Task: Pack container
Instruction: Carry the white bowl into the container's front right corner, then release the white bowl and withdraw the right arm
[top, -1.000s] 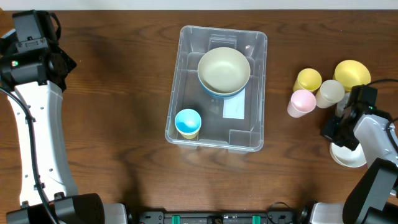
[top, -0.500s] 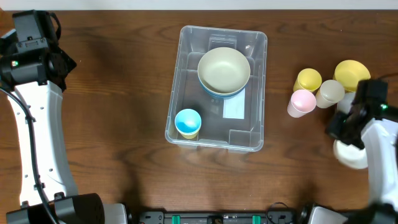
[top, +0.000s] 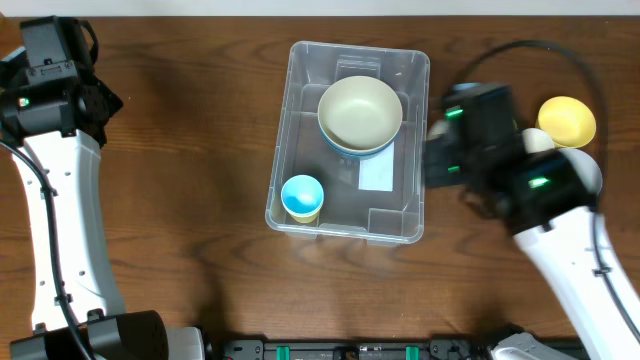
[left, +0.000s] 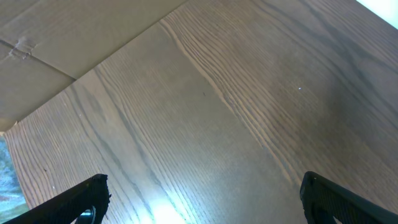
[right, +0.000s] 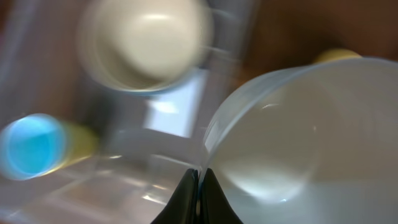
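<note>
Right arm (top: 540, 190) has swung to the container (top: 283, 150), fingers (right: 185, 199) pinching a white bowl's (right: 292, 143) rim for packing. Left fingers (left: 87, 196) idle, wide.

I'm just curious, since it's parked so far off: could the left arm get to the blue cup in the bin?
Probably yes. The bin is open-topped, the blue cup stands on its left side, and nothing stands between it and the left gripper.

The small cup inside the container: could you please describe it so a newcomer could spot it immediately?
Find the clear container mid-table. The cup stands in its near-left corner, apart from the cream bowl at the far end. It alone is blue inside with a yellow outside.
</note>
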